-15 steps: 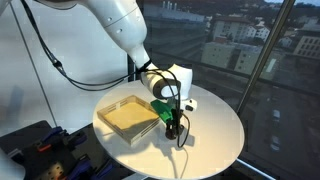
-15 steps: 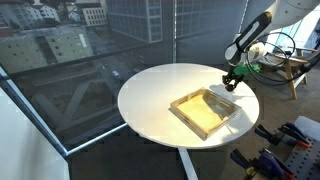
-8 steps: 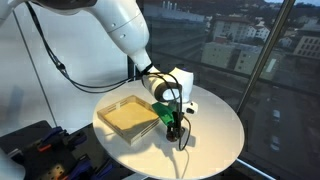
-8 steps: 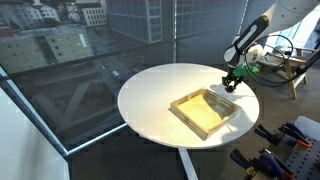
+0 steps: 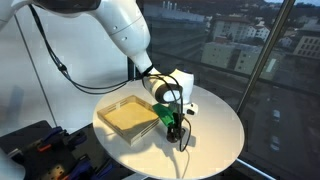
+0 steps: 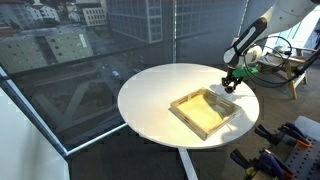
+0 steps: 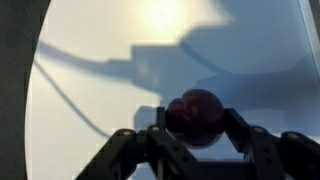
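A round white table [image 5: 215, 130] fills the middle of both exterior views, with a shallow wooden tray [image 5: 125, 118] on it. The gripper [image 7: 195, 115] is clenched around a dark red ball [image 7: 197, 110], seen at the lower centre of the wrist view just above the pale tabletop and its shadows. In an exterior view the gripper [image 6: 230, 85] hangs at the tray's far corner, upper right. Tall windows [image 6: 90, 50] show city buildings beyond. Dark equipment [image 5: 40, 145] sits at lower left.
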Controlling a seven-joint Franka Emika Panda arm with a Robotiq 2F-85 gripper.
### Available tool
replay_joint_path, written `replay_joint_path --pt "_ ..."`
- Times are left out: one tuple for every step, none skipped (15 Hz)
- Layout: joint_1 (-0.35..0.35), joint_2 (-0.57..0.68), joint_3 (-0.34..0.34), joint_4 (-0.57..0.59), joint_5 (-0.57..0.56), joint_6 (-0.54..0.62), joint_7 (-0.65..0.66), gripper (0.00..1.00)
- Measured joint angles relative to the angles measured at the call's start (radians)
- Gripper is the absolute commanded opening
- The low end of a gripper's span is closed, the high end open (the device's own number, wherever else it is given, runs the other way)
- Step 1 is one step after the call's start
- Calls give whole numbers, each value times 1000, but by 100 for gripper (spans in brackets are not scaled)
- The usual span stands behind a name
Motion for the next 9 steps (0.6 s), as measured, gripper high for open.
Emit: replay_joint_path --pt "0 1 0 1 0 0 0 36" --pt "0 2 0 1 0 0 0 36" --pt "0 2 0 2 0 0 0 36" --pt "0 2 0 3 0 0 0 38" --pt "0 3 0 3 0 0 0 67" --pt "0 3 0 4 0 0 0 84" --pt "0 4 0 4 0 0 0 89" --pt "0 5 0 5 0 0 0 97" --pt "0 6 0 6 0 0 0 100"
